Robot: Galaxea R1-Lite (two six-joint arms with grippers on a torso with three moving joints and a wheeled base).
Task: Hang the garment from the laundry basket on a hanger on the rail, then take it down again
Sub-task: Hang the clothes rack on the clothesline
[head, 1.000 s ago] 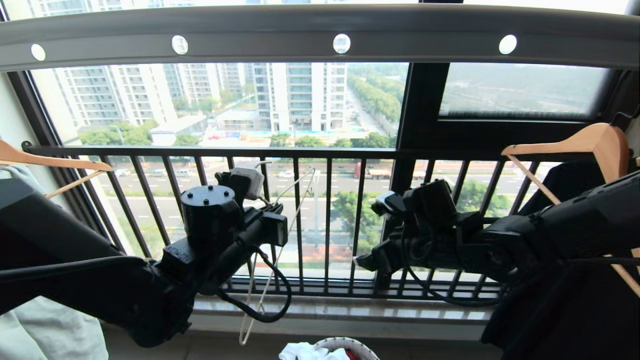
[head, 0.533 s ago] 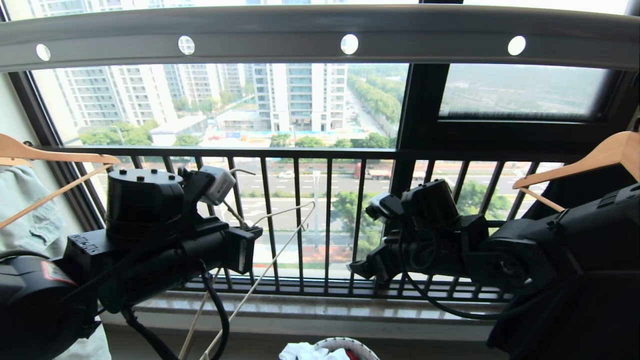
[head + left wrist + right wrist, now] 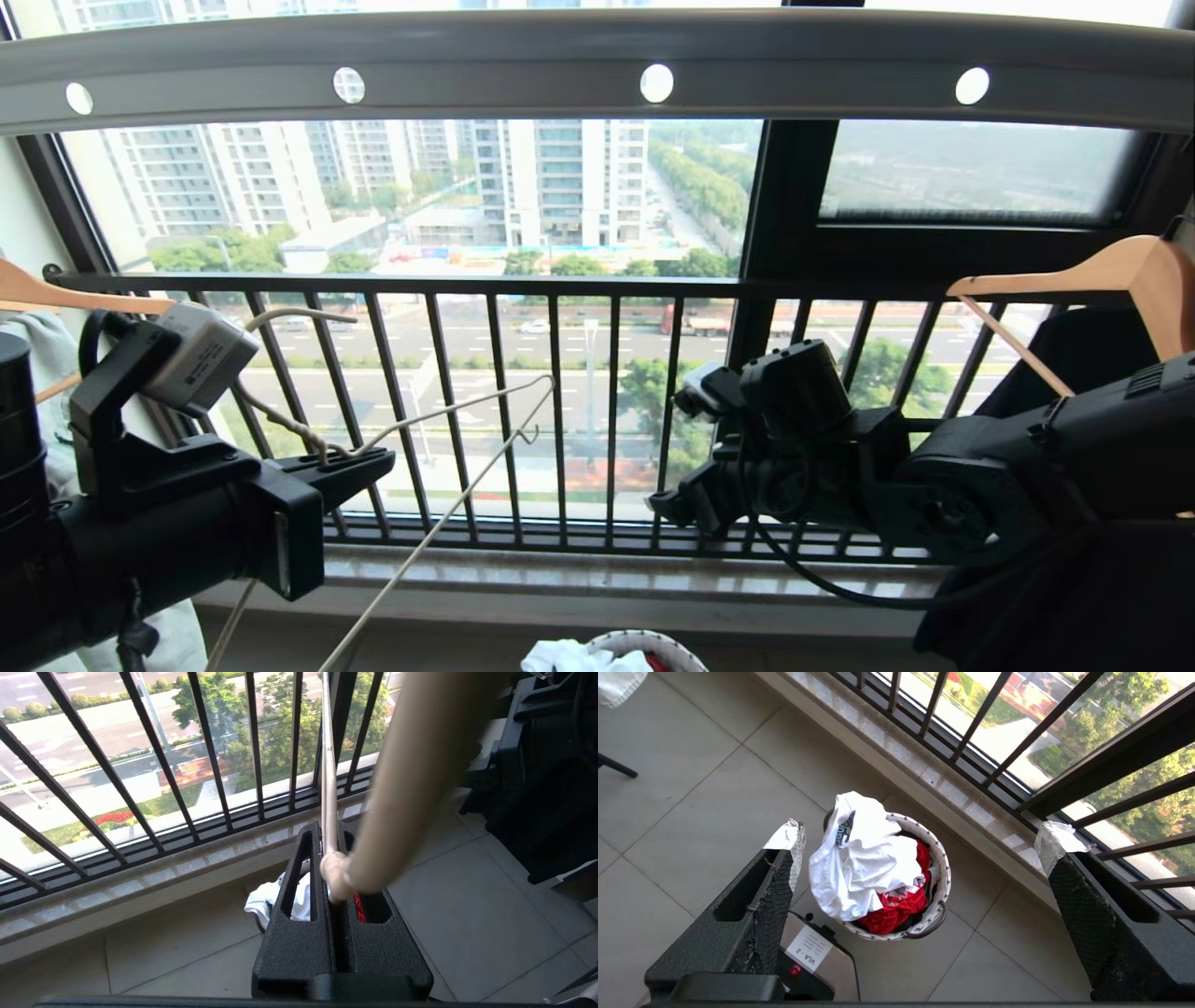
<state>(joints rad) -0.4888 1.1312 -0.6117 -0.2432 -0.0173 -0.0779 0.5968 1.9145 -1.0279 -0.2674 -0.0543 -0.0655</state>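
My left gripper point(image 3: 373, 459) is at the lower left of the head view, shut on the neck of the thin cream hanger point(image 3: 546, 380). The hanger slants out to the right in front of the window bars. In the left wrist view its rod point(image 3: 329, 788) runs out from between the closed fingers of the left gripper point(image 3: 331, 830). The white garment point(image 3: 859, 858) lies crumpled on top of the laundry basket point(image 3: 941, 868) on the floor. My right gripper point(image 3: 922, 839) hangs wide open above it, holding nothing. The grey rail point(image 3: 523, 65) spans the top.
A red garment point(image 3: 892, 905) lies under the white one. Wooden hangers hang at the left point(image 3: 84, 301) and the right point(image 3: 1111, 271), the left one with a pale jacket point(image 3: 37, 345). Black window bars point(image 3: 560, 285) and a stone sill point(image 3: 607, 579) stand ahead.
My left arm has swung left and toward the camera with the hanger, which has tipped from hanging steeply to slanting out to the right. The right arm has hardly moved.
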